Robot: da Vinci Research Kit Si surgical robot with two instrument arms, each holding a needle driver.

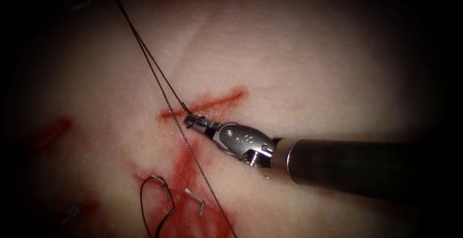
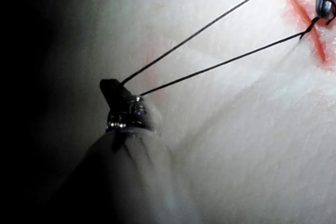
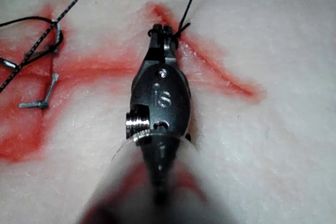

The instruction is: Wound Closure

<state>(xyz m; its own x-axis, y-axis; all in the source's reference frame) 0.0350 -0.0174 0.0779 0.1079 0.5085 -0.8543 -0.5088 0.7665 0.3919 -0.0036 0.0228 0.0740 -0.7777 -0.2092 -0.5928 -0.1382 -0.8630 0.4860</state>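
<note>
The cut [image 1: 207, 104] is a short red line in the pale tissue [image 1: 313, 59]. My right tool [image 1: 191, 120] comes in from the right, and its shut jaws have the thread looped around them at a small knot [image 3: 178, 29] on the cut's left end. From there, two taut strands of dark thread [image 1: 144, 45] run up to the far left. My left tool [image 2: 116, 92] is shut on those two strands [image 2: 210, 45]. One strand [image 1: 207, 185] carries on down across the red fluid. Neither tool holds tissue.
A slack loop of thread [image 1: 156, 194] lies below the cut, on its left side, in a patch of red fluid [image 1: 193, 214]. A short pale cut end [image 1: 195, 198] rests beside it. Another red streak [image 1: 50, 132] marks the tissue far left.
</note>
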